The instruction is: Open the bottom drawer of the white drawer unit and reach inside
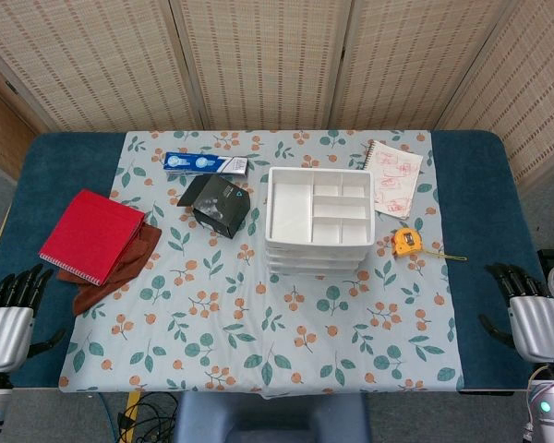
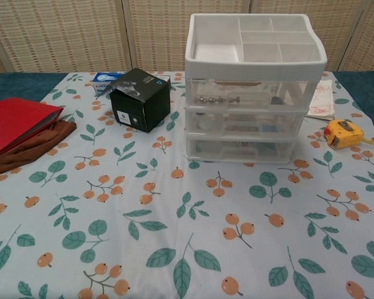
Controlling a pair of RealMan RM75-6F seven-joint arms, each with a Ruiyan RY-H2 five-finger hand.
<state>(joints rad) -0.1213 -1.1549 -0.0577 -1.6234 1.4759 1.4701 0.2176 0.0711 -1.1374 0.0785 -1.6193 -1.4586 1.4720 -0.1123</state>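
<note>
The white drawer unit stands mid-table on the floral cloth, with a divided tray on top and three clear drawers, all closed. Its bottom drawer faces me in the chest view. My left hand hangs at the table's front left corner, fingers apart, holding nothing. My right hand sits at the front right edge, also with fingers apart and empty. Both hands are far from the unit and neither shows in the chest view.
A black box sits left of the unit, a red notebook on brown cloth further left. A yellow tape measure lies right of the unit, a spiral notepad behind, a blue toothpaste box at the back.
</note>
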